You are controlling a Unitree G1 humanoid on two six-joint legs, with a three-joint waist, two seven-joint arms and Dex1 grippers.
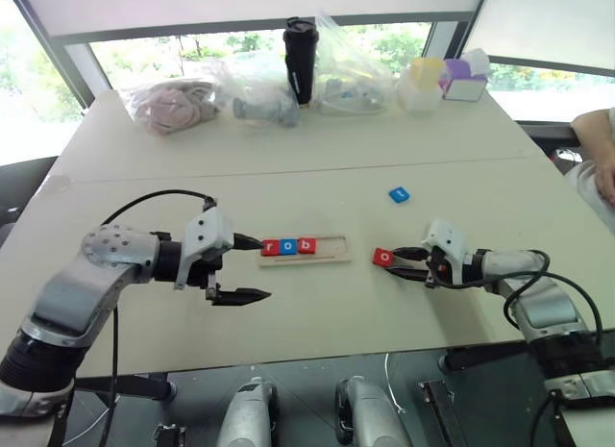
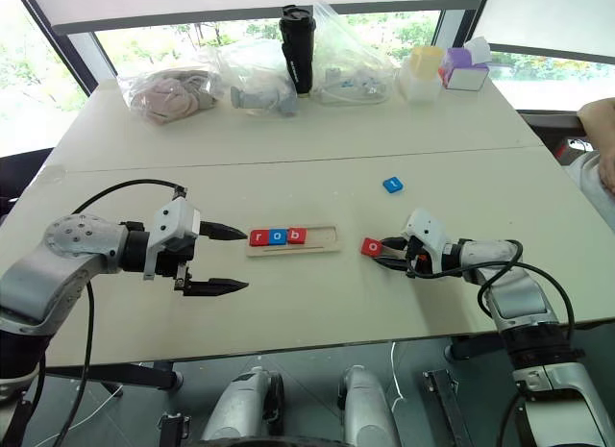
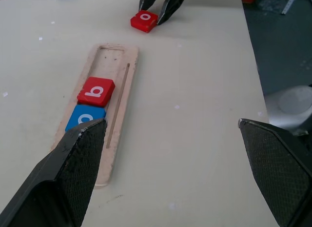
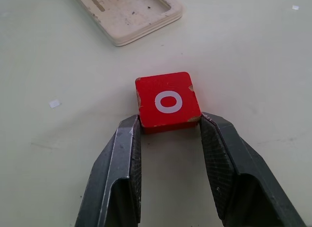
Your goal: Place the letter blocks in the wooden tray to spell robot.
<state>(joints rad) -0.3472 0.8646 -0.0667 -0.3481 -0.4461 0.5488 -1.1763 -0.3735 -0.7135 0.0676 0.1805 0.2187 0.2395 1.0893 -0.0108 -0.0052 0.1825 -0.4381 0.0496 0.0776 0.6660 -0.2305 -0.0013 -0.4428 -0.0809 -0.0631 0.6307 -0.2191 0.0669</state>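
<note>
Right gripper pinches your red "o" block only at its near edge; lift it fast and it may pivot out

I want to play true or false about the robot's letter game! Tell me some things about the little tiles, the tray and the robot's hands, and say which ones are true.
1. The long pale wooden tray holds three small square letter tiles. True.
2. The tiles in the tray are all red. False: they go red r tile, blue o tile, red b tile.
3. The right gripper is shut on the red o tile. True.
4. The left gripper is shut. False: its fingers stand wide apart, holding nothing.
5. The loose blue tile lies in the tray. False: it lies on the pale table, beyond the tray.
</note>
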